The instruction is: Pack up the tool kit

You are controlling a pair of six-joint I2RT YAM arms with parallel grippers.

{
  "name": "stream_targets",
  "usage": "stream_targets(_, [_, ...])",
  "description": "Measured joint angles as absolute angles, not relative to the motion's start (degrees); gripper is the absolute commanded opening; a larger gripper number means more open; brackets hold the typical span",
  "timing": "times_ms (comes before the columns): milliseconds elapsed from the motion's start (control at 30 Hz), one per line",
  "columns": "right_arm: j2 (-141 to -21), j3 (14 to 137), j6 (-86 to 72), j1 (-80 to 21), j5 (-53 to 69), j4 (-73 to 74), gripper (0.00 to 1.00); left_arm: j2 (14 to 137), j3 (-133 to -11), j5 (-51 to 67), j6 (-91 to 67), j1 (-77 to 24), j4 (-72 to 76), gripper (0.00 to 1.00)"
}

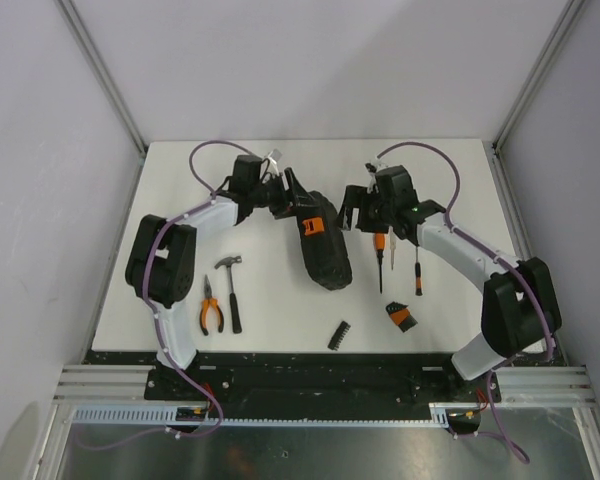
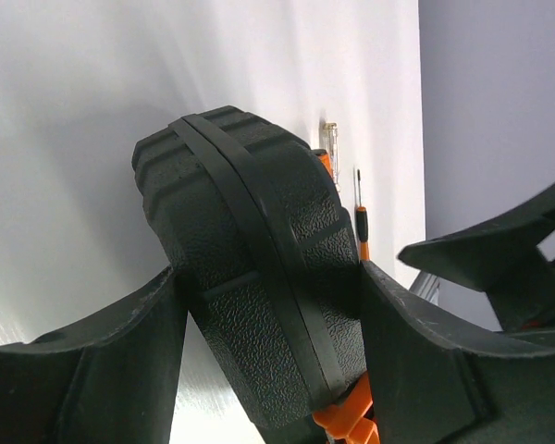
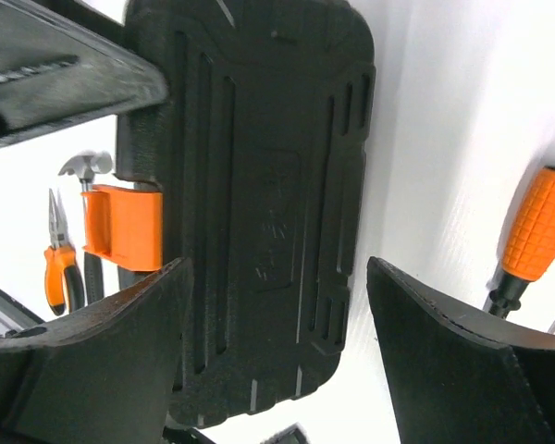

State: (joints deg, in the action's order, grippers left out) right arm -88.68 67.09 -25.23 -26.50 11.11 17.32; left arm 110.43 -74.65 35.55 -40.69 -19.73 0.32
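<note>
Black and shut along its seam, the case (image 1: 323, 252) sits mid-table between both arms, its orange latch (image 3: 122, 227) on the edge facing up. The left gripper (image 1: 292, 200) pinches the case's far end, a finger (image 2: 83, 370) pressed to each side of the moulded shell. The right gripper (image 3: 273, 268) is spread around the case from the other side: one finger overlaps the latch edge, while the other stands off from the shell with white table (image 1: 230, 165) showing in the gap. Whether the case rests on the table or is raised cannot be told. A hammer (image 1: 230, 290) and pliers (image 1: 211, 308) lie left of the case, and an orange-handled screwdriver (image 1: 380, 262) lies just right of it.
</note>
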Motion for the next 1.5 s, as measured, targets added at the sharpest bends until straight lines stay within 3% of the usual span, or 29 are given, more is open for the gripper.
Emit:
stream_targets(267, [-94.8, 65.5, -25.9, -26.9, 11.6, 18.0, 0.81, 110.2, -72.4, 36.2, -41.6, -19.7, 4.0, 0.15])
stream_targets(433, [-96.8, 65.5, -26.0, -26.2, 11.4, 17.8, 0.81, 109.9, -71.3, 36.2, -42.1, -19.5, 5.5, 0.44])
stream_targets(600, [-97.8, 65.5, -25.9, -25.9, 13.3, 16.9, 0.81, 109.4, -70.0, 36.0, -42.5, -19.2, 6.5, 0.61])
stream_targets(800, [-100.4, 65.9, -26.2, -25.3, 15.9, 14.7, 0.79, 108.0, -68.6, 33.8, -41.3, -18.9, 6.4, 0.90])
stream_targets(933, [-102.7, 65.9, -27.2, -26.2, 18.7, 12.3, 0.78, 107.9, -65.3, 29.8, -38.6, -19.0, 1.5, 0.92])
stream_targets(1133, [-103.5, 65.6, -27.4, -26.5, 20.6, 11.9, 0.77, 107.9, -64.3, 29.9, -37.9, -18.7, -1.0, 0.85])
stream_targets(1333, [-103.5, 65.6, -27.4, -26.5, 20.7, 11.8, 0.77, 107.9, -64.4, 30.2, -37.3, -18.5, -1.1, 0.98])
stream_targets(1500, [-103.5, 65.6, -27.4, -26.9, 20.6, 11.2, 0.77, 107.7, -64.3, 29.7, -35.2, -17.1, -3.1, 0.99])
